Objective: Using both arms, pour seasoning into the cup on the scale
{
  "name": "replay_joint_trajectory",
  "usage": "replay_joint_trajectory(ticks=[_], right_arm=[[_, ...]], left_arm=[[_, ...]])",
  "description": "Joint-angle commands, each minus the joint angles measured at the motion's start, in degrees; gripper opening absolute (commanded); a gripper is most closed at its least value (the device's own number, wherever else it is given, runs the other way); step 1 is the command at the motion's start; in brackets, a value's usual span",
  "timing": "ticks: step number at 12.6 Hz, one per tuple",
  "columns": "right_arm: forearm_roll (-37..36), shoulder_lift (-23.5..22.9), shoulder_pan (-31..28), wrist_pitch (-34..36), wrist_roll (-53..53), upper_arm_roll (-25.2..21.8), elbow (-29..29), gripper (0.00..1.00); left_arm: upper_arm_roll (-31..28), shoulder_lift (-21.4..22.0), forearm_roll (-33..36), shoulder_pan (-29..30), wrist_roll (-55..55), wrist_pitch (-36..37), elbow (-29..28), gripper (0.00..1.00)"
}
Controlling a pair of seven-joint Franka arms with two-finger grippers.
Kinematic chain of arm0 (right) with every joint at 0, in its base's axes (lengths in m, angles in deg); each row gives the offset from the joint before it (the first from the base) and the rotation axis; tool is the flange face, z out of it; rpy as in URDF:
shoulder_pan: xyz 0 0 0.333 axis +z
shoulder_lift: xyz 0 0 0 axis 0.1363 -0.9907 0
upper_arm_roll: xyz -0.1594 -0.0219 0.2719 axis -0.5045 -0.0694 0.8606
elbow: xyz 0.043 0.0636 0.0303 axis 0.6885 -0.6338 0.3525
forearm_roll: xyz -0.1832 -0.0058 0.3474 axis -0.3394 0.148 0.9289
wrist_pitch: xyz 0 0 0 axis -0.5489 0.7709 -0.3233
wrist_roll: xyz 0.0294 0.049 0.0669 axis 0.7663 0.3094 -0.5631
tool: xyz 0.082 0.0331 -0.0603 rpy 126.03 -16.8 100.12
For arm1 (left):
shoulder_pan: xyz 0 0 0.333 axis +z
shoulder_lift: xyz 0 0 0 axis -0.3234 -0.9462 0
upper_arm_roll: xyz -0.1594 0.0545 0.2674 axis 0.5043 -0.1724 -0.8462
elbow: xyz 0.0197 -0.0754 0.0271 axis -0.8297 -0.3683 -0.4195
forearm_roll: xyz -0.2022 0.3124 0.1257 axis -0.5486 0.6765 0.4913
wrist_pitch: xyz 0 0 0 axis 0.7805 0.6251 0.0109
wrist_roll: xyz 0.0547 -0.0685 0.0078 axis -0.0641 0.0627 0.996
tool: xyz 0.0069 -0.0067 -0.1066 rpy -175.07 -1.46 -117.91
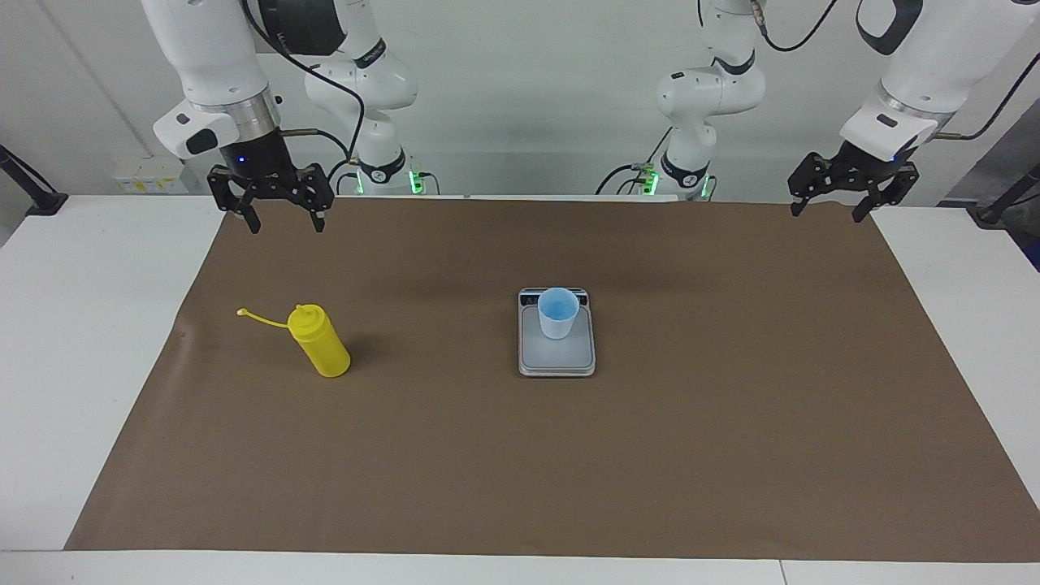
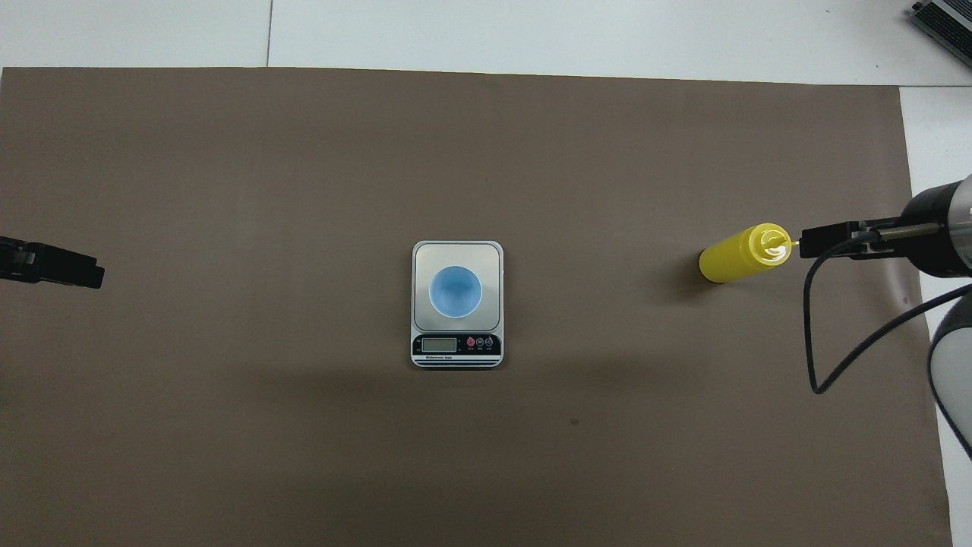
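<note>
Desk cover: a matt brown sheet (image 1: 731, 455) spread flat over the white desk (image 1: 49, 390); it fills most of the facing view.
Scale: flat silver-grey rectangle (image 1: 556, 357) at frame centre, smooth grey plate, dark display strip at the end toward the robots.
Cup: small pale blue tapered cup (image 1: 558, 313), no handle, upright on the scale's plate, brighter blue inside.
Seasoning: glossy yellow plastic squeeze bottle (image 1: 321, 341) with a cone nozzle, at centre left of the facing view, standing on the brown sheet well apart from the scale; its thin cap strap trails toward the frame's left edge.
Key relation: the bottle stands below the right hand in the facing view, long axis about vertical, so a side grasp on the body looks called for; the right arm is much the nearer.
Right hand: (image 1: 280, 218) upper left, raised over the sheet's edge, fingers spread, holding nothing.
Left hand: (image 1: 829, 207) upper right, waiting, fingers spread, empty.
</note>
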State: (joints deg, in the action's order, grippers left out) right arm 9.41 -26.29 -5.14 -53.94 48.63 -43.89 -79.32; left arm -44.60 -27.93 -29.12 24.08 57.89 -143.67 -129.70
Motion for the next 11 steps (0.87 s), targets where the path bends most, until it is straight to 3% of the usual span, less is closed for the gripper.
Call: replay_joint_trajectory(ticks=[1,8,11], right_arm=[[-1.49,-3.1,-0.32,5.28,1.38,0.27,6.72,1.0],[-0.08,-6.0,-0.59,13.98,4.01,0.44,14.37,1.0],[-0.08,-5.91,-0.76,13.73,4.37,0.45,12.89,1.0]], left_arm=[[0.33,1.18,0.61,0.59,-0.16,0.49,-0.79,1.0],[0.33,1.18,0.7,0.59,-0.16,0.49,-0.79,1.0],[0.33,1.18,0.61,0.59,-0.16,0.49,-0.79,1.0]])
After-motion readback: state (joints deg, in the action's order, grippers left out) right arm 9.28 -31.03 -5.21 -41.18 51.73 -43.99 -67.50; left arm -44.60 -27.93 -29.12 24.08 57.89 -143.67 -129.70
